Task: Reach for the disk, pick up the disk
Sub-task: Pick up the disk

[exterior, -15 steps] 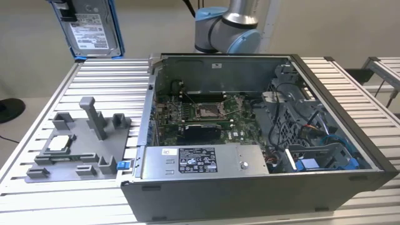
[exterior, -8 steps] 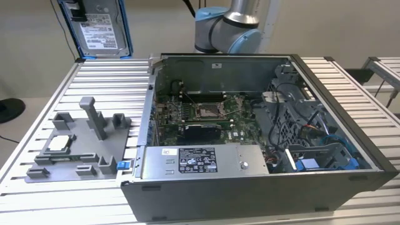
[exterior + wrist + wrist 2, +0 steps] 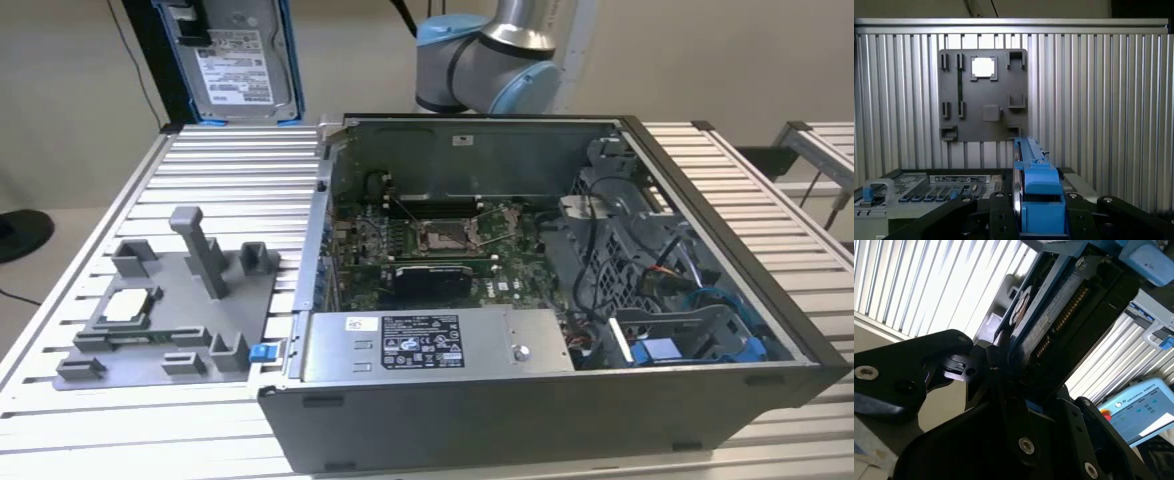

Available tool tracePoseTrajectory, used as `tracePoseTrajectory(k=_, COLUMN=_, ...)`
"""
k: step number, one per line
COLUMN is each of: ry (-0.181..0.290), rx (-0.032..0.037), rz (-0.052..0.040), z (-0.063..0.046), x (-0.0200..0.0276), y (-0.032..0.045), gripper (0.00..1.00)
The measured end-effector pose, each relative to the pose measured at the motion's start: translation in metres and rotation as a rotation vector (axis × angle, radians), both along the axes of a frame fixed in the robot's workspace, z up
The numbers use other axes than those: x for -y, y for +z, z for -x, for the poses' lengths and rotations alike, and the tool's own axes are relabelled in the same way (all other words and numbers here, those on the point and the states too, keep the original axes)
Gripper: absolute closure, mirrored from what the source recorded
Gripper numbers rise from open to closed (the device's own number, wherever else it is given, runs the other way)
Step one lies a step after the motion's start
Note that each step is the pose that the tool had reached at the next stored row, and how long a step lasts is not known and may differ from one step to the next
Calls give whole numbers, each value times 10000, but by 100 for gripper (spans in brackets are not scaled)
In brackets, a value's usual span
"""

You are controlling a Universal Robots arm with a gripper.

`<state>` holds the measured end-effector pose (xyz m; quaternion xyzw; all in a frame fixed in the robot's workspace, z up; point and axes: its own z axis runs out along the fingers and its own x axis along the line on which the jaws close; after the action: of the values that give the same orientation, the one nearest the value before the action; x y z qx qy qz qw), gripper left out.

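There is one disk (image 3: 247, 70), one arm (image 3: 487, 60), and one pincer (image 3: 1036, 217). The pincer is clamped on the disk, which is edge-on between its black fingers (image 3: 996, 220) in the first wrist view.

The disk is off the desk (image 3: 747, 200). In the exterior view it hangs upright above the far edge on the exterior view's left, near the back corner of the one open computer case (image 3: 534, 420). It is a flat silver-grey rectangle with a white printed label facing the camera and a blue frame down its long edges. In the first wrist view that blue frame forms a thick block at its near end. In the second wrist view the disk (image 3: 1046, 325) slants across the picture, a row of connector pins along one side.

One grey fixture plate (image 3: 187, 300) lies flat on the desk on the exterior view's left of the case. One pale-topped square chip (image 3: 127, 305) sits in a pocket of it. One grey box (image 3: 414, 345) with a black-and-white label lies inside the case along its near wall.
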<state>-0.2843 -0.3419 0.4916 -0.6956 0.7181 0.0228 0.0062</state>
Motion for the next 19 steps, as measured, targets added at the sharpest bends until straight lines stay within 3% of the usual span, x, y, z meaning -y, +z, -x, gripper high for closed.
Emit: tracePoseTrajectory(k=19, ry=0, rx=-94, rz=0, z=-593, x=2, y=0, gripper=100)
